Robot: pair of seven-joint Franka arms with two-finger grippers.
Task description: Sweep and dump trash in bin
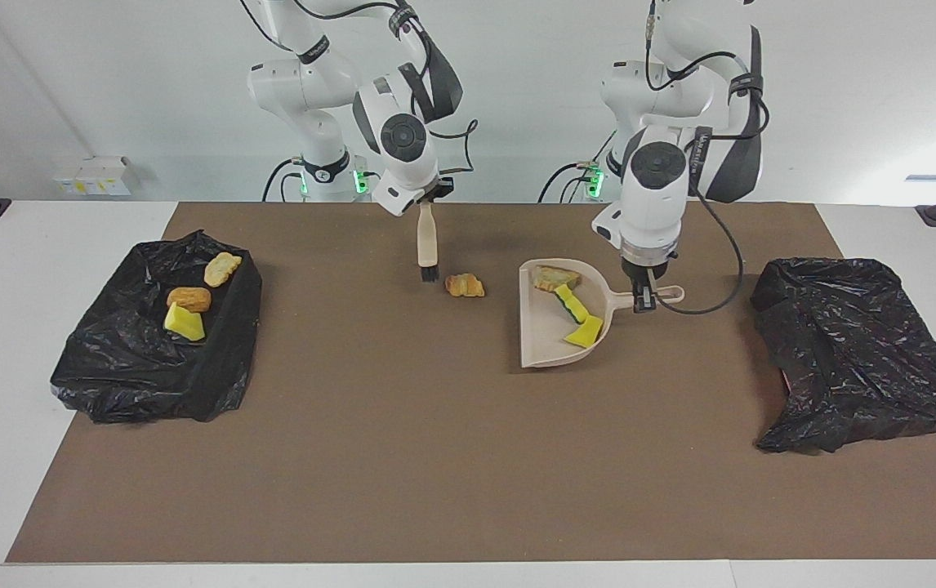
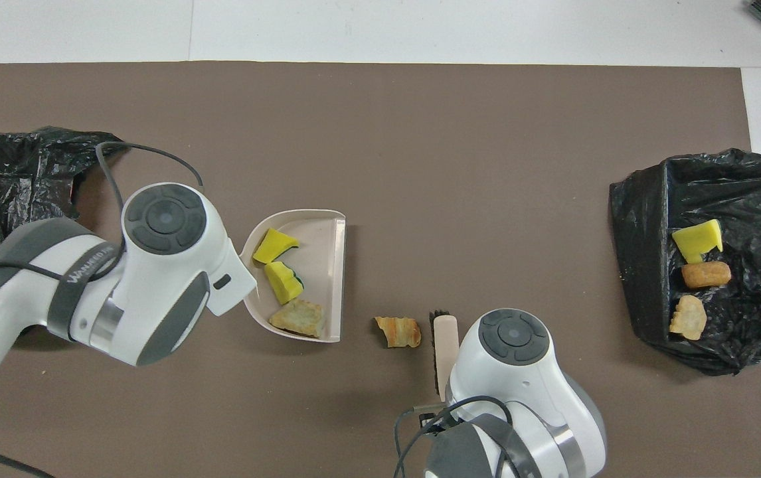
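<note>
Facing view: the left gripper (image 1: 642, 299) is clamping the handle of the beige dustpan (image 1: 540, 343), which is carrying two yellow sponge chunks (image 1: 576, 317) and a tan bread lump (image 1: 554, 278). At about nine o'clock from the dustpan, a brown bread scrap (image 1: 465, 285) is lying on the brown mat (image 1: 403, 457). At nine o'clock from that scrap, the right gripper (image 1: 427, 196) is clenching the beige brush (image 1: 428, 245), whose bristles are pointing down just beside the scrap. At the right arm's end of the table, a black-lined bin (image 1: 133, 384) is holding a yellow chunk (image 1: 183, 323) and two bread lumps (image 1: 203, 284). At the left arm's end, a second black bag (image 1: 852, 351) is lying crumpled.
</note>
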